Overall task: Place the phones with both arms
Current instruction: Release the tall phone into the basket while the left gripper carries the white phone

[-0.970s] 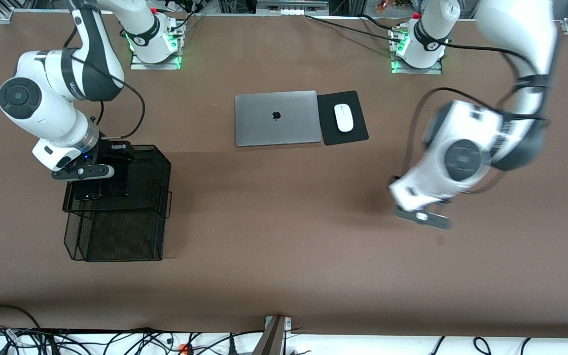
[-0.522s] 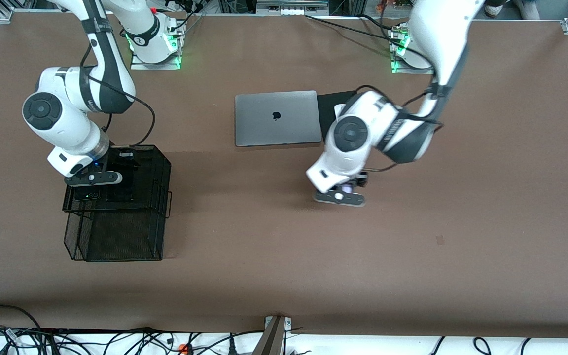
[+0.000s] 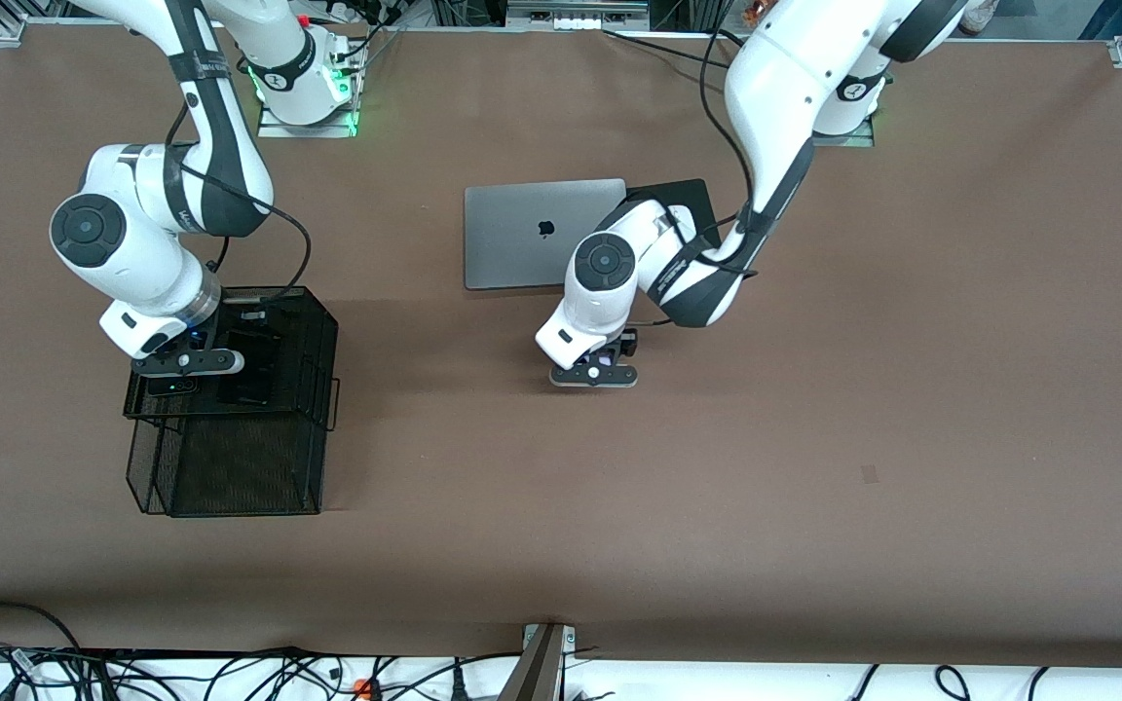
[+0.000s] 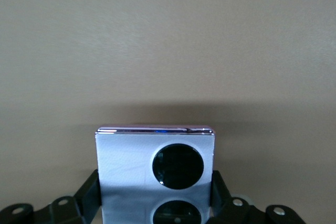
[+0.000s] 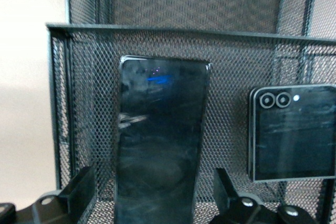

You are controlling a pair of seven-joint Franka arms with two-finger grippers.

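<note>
I'm working over a wide brown table (image 3: 814,506), bare but for a few things. My right gripper (image 3: 220,375) hangs over the upper tier of the black mesh tray (image 3: 230,467), at about nine o'clock from the table's middle. Its fingers (image 5: 79,187) stand apart on either side of the long black slab phone (image 5: 157,140) without pinching it, so I judge the phone is resting on the mesh. The squarish black phone (image 5: 294,135) with two lenses already lies beside it on the same tier.

My left gripper (image 3: 600,368) is over bare table near the centre, clamped on the lilac-white phone (image 4: 155,174) by its two side edges, lenses showing, which keeps it flat for laying down.

At twelve o'clock from that gripper sits a closed grey laptop (image 3: 522,234), with a black mouse pad (image 3: 688,195) touching it and mostly hidden under the left arm. Between the carried phone and the tray lies only open table; I judge the right arm crowding the tray is the real obstacle.
</note>
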